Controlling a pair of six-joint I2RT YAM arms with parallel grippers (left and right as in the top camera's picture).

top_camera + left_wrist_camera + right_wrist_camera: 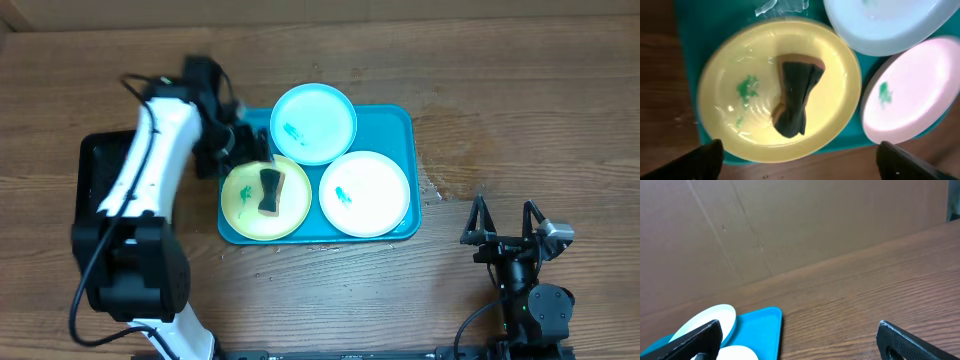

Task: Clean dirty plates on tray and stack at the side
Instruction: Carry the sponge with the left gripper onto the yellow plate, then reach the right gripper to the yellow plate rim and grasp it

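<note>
Turquoise tray (400, 122) has all three plates on it right now. From my left wrist cam, the left gripper (799, 162) is spread wide with nothing in it. Both fingertips just poke in at the bottom corners of the view. Right under it, between the fingers, is the yellow-green plate (835, 65) with a dark sponge (795, 95) sitting on its middle, clear of both fingers. A green smear (746, 88) sits beside the sponge.

Past that plate, farther from the gripper, is the light blue plate (880, 35). The white plate (920, 85) is off toward the fingertip at the right edge of the view, and it looks pinkish on this cam.

My right gripper (505, 222) is also fully open and empty. It hangs over bare wooden table (520, 110), well apart from the tray, and the white plate is the one nearest to it. A black tray (95, 160) lies under the left arm.
</note>
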